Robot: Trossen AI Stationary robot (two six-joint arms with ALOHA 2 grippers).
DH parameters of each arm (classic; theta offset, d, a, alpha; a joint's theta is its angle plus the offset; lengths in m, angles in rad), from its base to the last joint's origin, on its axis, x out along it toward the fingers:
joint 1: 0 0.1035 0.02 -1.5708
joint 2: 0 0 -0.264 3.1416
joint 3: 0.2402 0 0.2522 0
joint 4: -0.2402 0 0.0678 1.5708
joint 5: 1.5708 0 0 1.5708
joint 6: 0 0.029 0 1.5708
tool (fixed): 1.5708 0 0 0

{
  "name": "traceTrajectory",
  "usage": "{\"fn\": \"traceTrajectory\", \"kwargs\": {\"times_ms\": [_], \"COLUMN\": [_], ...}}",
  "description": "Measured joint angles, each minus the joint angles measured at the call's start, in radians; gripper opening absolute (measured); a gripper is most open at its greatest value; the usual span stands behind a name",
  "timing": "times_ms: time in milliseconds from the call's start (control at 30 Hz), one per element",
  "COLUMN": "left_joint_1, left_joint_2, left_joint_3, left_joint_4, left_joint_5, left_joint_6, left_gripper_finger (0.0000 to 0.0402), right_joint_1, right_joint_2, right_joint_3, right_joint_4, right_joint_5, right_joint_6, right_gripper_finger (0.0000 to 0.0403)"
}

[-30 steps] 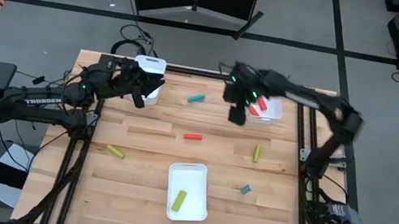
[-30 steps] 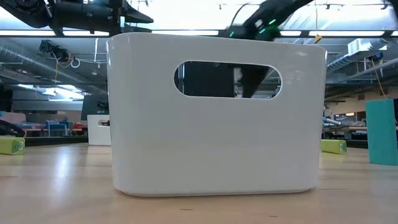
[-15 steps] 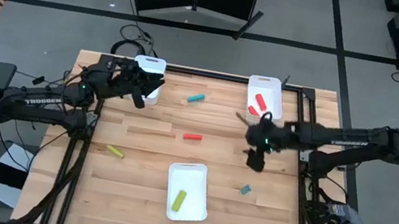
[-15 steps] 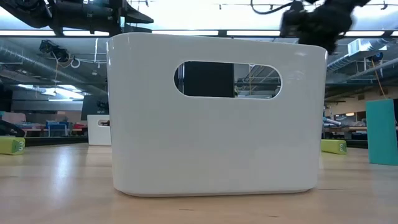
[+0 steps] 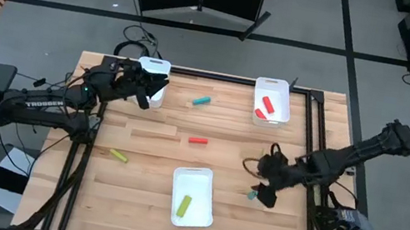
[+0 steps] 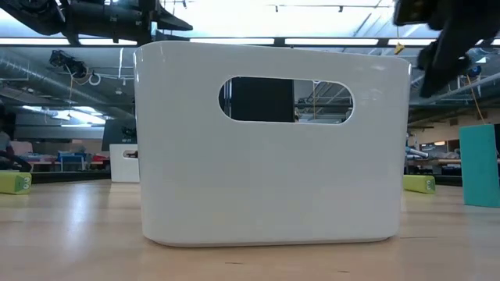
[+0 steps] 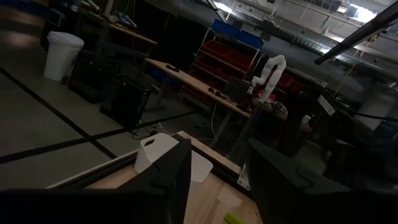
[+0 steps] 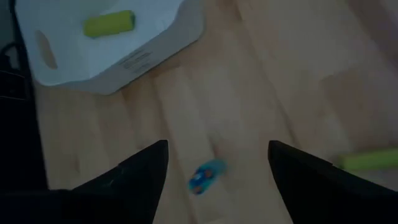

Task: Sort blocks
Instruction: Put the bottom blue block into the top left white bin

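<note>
Right gripper hovering w/ fingers spread wide, nothing held, right over the small teal-blue block on the wood table. Left gripper parked by the far-left white tray, fingers apart, empty.

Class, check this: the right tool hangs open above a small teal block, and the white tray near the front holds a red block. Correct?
Not quite. The front tray holds a yellow-green block, as the high view shows. The right tool does hang open above the teal block.

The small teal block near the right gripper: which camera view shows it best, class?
The right wrist view: the teal block lies unobstructed between the open right gripper fingers. The high view shows it tiny, partly hidden; the low view shows a large teal face at the far right; the left wrist view misses it.
</note>
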Motion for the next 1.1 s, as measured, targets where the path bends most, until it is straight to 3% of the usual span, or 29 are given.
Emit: {"fn": "traceTrajectory", "kwargs": {"times_ms": [200,433,1100], "left_joint_1": [0.000,0.000,0.000], "left_joint_2": [0.000,0.000,0.000], "left_joint_3": [0.000,0.000,0.000], "left_joint_4": [0.000,0.001,0.001], "left_joint_5": [-0.009,-0.016,-0.022], "left_joint_6": [0.001,0.001,0.004], "left_gripper_finger": [0.0156,0.0156,0.0157], "right_joint_1": [0.122,0.161,0.165], "right_joint_2": [0.034,0.154,0.341], "right_joint_3": [0.000,0.000,0.002], "right_joint_4": [-0.009,0.001,0.010], "right_joint_5": [0.075,0.075,0.083], "right_joint_6": [0.204,0.327,0.431], "right_gripper_finger": [0.0272,0.0262,0.0247]}}
